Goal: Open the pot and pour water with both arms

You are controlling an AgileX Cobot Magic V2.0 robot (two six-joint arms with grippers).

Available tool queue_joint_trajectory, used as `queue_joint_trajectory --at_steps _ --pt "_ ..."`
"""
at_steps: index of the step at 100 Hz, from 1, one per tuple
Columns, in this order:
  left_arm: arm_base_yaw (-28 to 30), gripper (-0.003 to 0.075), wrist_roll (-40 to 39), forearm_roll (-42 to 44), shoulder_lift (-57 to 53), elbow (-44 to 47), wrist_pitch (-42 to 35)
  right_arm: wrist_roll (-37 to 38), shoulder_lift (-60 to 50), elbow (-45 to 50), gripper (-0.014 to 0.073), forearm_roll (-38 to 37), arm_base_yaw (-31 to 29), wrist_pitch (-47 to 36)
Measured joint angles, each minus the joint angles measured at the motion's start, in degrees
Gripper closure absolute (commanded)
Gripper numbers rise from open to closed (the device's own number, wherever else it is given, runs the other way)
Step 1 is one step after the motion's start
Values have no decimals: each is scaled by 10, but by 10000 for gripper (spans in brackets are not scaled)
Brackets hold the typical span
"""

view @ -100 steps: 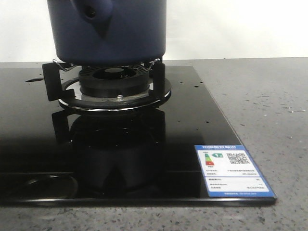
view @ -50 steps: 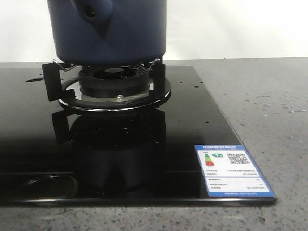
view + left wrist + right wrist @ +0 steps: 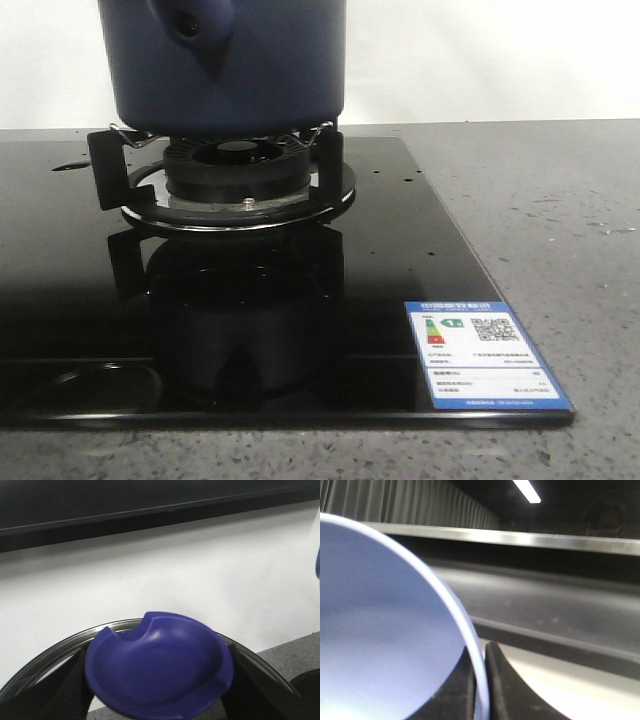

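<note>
The pot [image 3: 225,65] sits on the burner [image 3: 235,175]; left pincer [image 3: 160,700] clamps its lid [image 3: 159,667], right pincer [image 3: 480,690] pinches a pale rim [image 3: 470,645].

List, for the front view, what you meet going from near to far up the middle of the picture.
Grey countertop → black glass hob → burner → pot on the pan supports → white wall.
</note>
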Motion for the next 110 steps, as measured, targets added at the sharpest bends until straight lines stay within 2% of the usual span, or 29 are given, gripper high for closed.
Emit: queue_joint_trajectory --at_steps 22,36,45,56,69,83,97,110 --pt "0 282 0 0 0 0 0 0 -1 0 636 0 0 37" --pt "0 282 0 -4 0 0 15 0 -15 -16 636 0 -3 133" --pt "0 282 0 -8 0 0 34 0 -31 -45 636 6 -16 240" --pt "0 282 0 -12 0 0 72 0 -47 -103 636 37 -48 417" --pt "0 282 0 -24 0 0 127 13 -54 -181 636 89 -124 648" --pt "-7 282 0 -36 0 0 168 65 -56 -232 636 93 -223 861" --pt "-35 282 0 -48 0 0 171 98 -56 -238 636 74 -313 1038" --pt "-65 282 0 -52 0 0 171 108 -55 -211 636 65 -366 1116"
